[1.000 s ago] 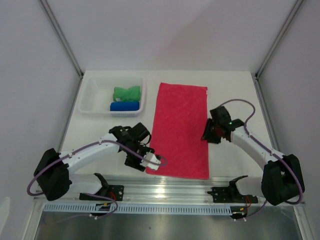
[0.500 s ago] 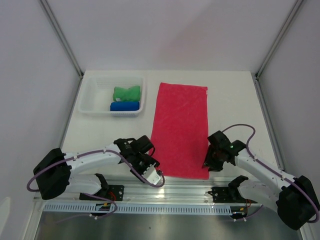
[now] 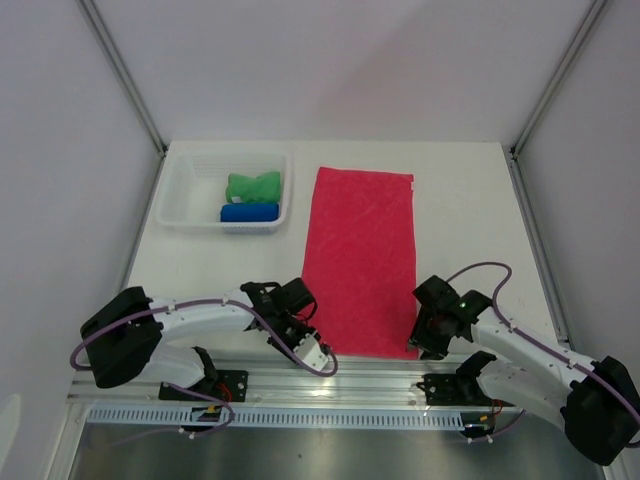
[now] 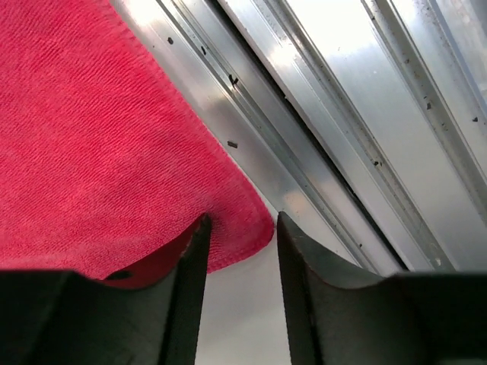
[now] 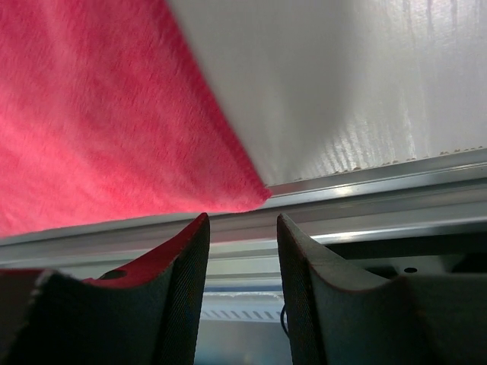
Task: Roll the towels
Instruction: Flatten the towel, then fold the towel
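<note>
Nearest me is the aluminium rail (image 3: 370,372) along the near edge of the desk (image 3: 465,200). Just beyond it, both arms are bent low at the near end of the pink towel (image 3: 360,250).

The left gripper (image 4: 240,224) is at the towel's near left corner. Its jaws are spread apart, and the rounded corner of the cloth lies in the gap between them. 1 fingertip sits over the cloth's edge and the other stands off it. The right gripper (image 5: 240,220) is at the near right corner, jaws likewise apart. That corner's tip lies just ahead of the gap, and the gripper pinches nothing.

The towel lies flat and unrolled in the middle of the desk. It is a long rectangle whose long axis runs straight away from me toward the far edge, with its short ends near and far.

Further back on the left sits a white basket (image 3: 172,200) holding 2 towels. The blue towel (image 3: 248,212) is a roll lying left to right at the basket's near side. The green towel (image 3: 252,186) is bunched just behind it.
</note>
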Tool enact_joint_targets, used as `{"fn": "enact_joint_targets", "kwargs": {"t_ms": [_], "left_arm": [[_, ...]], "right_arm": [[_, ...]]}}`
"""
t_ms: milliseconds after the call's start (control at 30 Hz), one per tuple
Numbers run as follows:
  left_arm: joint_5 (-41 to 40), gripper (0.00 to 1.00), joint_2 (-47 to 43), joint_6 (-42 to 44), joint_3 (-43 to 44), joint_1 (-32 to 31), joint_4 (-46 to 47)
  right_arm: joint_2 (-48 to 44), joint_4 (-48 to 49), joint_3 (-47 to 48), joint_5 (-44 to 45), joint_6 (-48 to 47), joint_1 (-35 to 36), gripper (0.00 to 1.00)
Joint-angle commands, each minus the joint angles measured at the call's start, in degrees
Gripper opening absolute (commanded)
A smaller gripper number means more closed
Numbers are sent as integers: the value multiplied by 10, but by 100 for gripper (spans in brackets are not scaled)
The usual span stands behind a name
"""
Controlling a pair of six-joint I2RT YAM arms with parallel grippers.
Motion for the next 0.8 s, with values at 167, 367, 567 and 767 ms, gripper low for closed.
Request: {"fn": "enact_joint_targets", "kwargs": {"t_ms": [167,367,567,767], "left_arm": [[-25,15,12,-31,10,-3,20],[-19,1,14,-83,36,-2,21],[-2,1,25,-147,99,32,7],[57,1,63,-175,192,97,-49]], "right_arm": [[17,31,-30,28,50,20,45],[39,34,-12,92,52,23,45],[35,44,1,103,32,23,43],[-33,48,19,106,9,23,43]]}}
